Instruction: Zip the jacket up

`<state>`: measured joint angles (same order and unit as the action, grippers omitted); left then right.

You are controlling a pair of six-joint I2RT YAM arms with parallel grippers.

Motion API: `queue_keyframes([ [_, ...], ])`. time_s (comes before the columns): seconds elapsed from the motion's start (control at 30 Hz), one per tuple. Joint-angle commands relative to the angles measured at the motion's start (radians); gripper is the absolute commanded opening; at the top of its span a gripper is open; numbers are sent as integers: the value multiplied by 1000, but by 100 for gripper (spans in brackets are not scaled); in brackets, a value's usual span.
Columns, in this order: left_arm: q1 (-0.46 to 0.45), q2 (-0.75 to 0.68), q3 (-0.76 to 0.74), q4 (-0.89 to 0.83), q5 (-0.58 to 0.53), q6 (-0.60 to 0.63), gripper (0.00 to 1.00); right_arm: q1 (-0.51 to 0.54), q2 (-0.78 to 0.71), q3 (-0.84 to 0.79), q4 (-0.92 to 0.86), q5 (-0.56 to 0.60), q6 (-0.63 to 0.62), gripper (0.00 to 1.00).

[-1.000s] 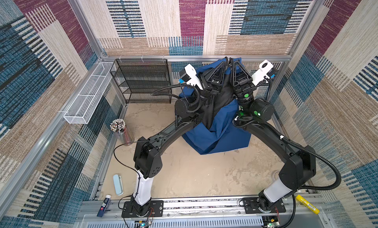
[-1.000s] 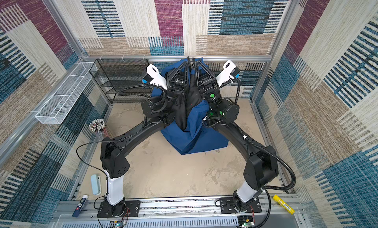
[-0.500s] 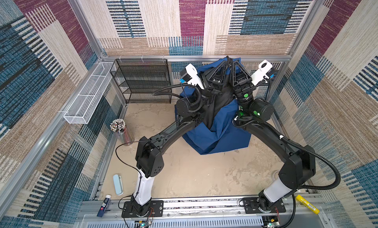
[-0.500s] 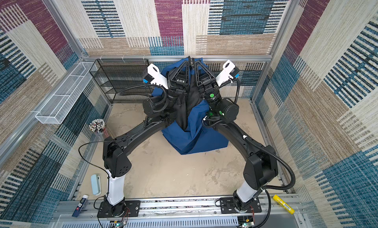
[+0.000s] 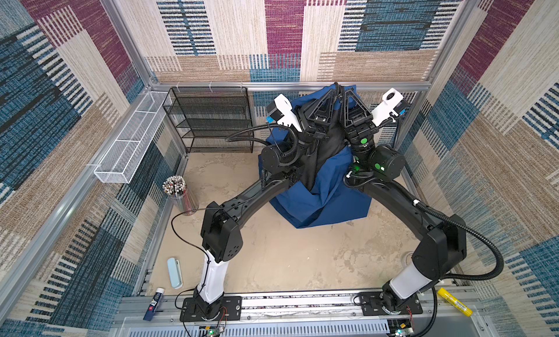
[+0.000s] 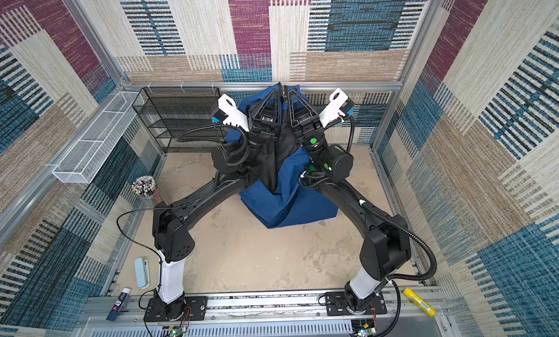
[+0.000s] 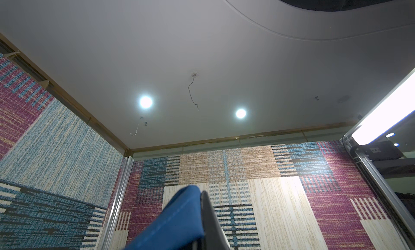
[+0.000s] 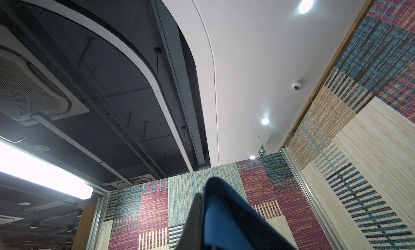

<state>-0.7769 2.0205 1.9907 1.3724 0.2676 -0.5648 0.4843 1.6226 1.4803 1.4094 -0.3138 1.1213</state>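
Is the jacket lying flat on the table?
No, the left gripper and right gripper hold the jacket up by its top.

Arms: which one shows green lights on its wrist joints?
The right arm: green dots glow on its joints beside the jacket. The left arm shows plain black joints, no lights visible.

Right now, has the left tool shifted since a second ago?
No. The left tool stays shut on the jacket, its tip level with the rear frame rail as before, in both top views.
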Motion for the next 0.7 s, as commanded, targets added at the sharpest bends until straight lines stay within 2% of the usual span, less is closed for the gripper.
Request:
queue_keyframes([
  [0.0,-2,0,7,35,2,20,0,4,-5,17,441,-10,11,0],
  [0.67,-4,-3,11,36,1,26,0,6,2,14,441,-7,15,0],
])
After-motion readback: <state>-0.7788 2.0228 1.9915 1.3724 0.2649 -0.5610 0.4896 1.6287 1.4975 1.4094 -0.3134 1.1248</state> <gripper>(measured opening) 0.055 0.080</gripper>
